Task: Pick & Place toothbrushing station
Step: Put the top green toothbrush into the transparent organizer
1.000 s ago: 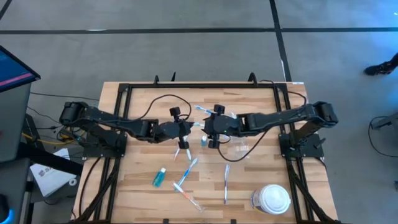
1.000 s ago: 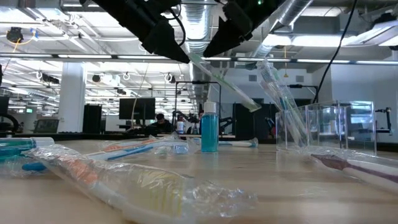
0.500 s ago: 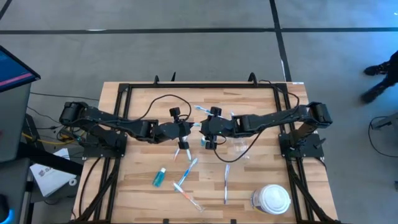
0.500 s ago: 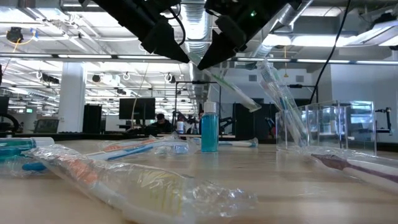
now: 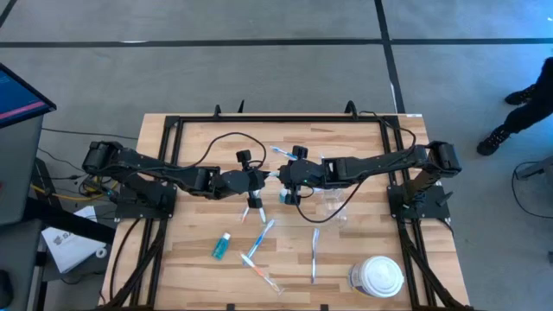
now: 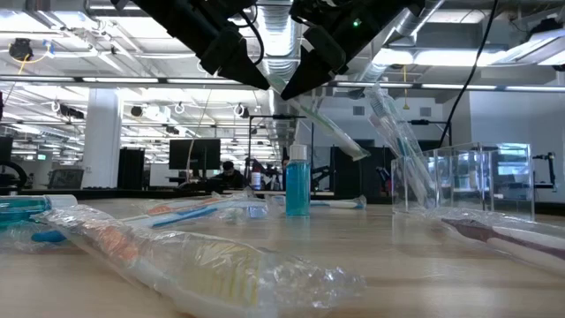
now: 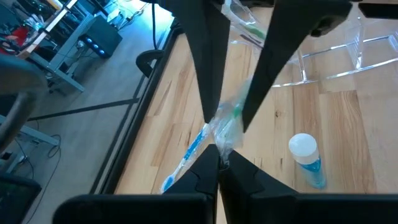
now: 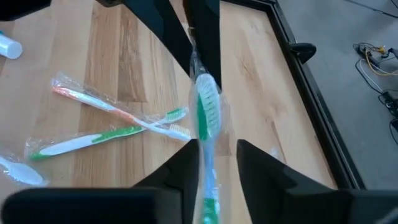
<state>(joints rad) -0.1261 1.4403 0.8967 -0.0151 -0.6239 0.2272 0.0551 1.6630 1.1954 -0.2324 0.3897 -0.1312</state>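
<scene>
Both pincers mid-table, sharing a wrapped toothbrush (image 8: 205,112); table edges distant

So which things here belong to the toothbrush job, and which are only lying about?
Job:
- wrapped toothbrush between both grippers
- clear cup
- toothbrushes on table
- teal tube

Lying about:
- white lidded container
- cables beside the table

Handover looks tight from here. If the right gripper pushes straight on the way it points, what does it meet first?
Probably the left gripper. The right gripper straddles the wrapped toothbrush, whose far end the left gripper pinches directly ahead. Depth is unclear, but the high view shows the two nearly tip to tip.
</scene>
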